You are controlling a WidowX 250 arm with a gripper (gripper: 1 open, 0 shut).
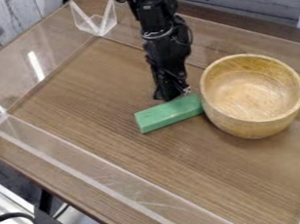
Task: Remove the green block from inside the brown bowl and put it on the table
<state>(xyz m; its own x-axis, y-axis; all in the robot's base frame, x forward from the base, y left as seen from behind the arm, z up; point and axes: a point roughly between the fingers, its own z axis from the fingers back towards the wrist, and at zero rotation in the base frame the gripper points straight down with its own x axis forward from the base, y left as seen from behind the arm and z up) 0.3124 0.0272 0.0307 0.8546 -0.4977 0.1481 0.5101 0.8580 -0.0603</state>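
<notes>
The green block [168, 113] lies flat on the table [90, 138], just left of the brown bowl [253, 94]. The bowl is empty, showing only its wood grain. My gripper [171, 91] hangs from the dark arm and points straight down, its fingers shut together over the block's far edge. Nothing shows between the fingers. I cannot tell whether the tips touch the block.
Low clear acrylic walls [64, 155] border the tabletop on the left, front and back. A clear acrylic stand [96, 19] sits at the back left corner. Open wood surface stretches left of and in front of the block.
</notes>
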